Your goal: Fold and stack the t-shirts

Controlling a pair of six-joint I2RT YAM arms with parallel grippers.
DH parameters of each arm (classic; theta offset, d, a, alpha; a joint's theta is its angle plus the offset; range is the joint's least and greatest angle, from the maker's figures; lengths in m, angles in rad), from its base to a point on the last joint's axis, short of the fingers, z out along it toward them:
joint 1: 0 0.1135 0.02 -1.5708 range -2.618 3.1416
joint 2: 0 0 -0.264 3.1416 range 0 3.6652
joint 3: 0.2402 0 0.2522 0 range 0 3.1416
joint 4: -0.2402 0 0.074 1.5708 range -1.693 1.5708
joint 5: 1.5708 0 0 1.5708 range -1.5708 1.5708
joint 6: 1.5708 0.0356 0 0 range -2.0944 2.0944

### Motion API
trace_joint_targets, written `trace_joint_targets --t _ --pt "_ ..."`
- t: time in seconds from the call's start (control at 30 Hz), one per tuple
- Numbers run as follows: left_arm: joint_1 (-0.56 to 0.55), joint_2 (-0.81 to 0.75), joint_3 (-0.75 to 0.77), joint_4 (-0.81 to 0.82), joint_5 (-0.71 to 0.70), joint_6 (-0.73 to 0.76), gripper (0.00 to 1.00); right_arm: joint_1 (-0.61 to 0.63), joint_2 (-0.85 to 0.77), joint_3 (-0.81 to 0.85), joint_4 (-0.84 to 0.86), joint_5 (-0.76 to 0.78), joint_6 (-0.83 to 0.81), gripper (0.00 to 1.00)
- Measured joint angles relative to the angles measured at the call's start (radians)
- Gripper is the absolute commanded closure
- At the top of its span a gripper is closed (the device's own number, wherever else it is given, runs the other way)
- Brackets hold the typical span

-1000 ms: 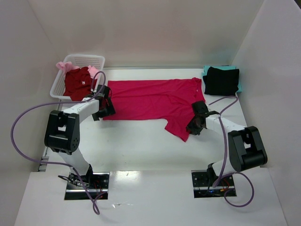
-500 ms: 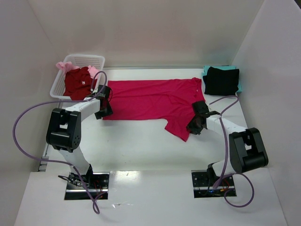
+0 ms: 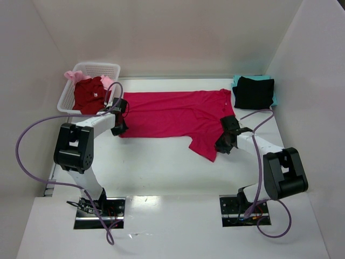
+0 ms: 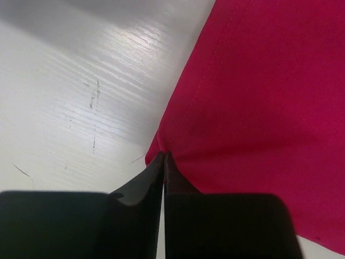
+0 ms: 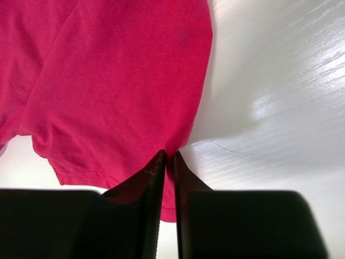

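Observation:
A crimson-pink t-shirt (image 3: 175, 113) lies spread flat across the middle of the table. My left gripper (image 3: 119, 128) sits at its left bottom corner, and in the left wrist view the gripper (image 4: 163, 156) is shut on the hem corner of the t-shirt (image 4: 259, 108). My right gripper (image 3: 222, 144) is at the shirt's right sleeve edge; in the right wrist view the gripper (image 5: 168, 156) is pinched shut on the cloth edge of the t-shirt (image 5: 118, 81). A black tee (image 3: 253, 93) lies folded on a teal one (image 3: 237, 81) at the far right.
A white lattice basket (image 3: 69, 97) at the far left holds a dark red tee (image 3: 89, 95) and a pale pink one (image 3: 73, 75). White walls enclose the table on three sides. Purple cables loop from both arms.
Both grippers have closed on the crimson-pink shirt's edges. The left arm shifted slightly toward the shirt's corner; the right gripper stayed nearly in place.

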Motion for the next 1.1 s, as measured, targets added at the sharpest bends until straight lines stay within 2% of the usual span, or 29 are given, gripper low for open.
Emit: trace_joint_targets --t 0.03,0.1,0.13,0.57,0.93,1.1 --pt "0.000 0.001 0.000 0.001 0.000 0.000 0.99 0.000 -0.001 0.000 0.000 0.000 0.000 0.90" --pt "0.000 0.002 0.000 0.002 0.001 0.000 1.00 0.000 -0.004 0.000 0.000 0.000 0.000 0.94" --pt "0.000 0.002 0.000 0.002 0.002 0.000 1.00 0.000 -0.006 0.000 0.000 0.000 0.000 1.00" --pt "0.000 -0.054 0.001 -0.006 0.021 0.008 1.00 0.000 -0.119 0.009 -0.024 0.007 0.000 1.00" --pt "0.000 -0.137 0.088 -0.020 0.033 0.035 1.00 0.000 -0.221 0.164 -0.068 0.031 0.000 1.00" --pt "0.000 -0.192 0.087 -0.051 0.037 0.035 1.00 0.000 -0.260 0.174 -0.081 0.031 0.000 1.00"
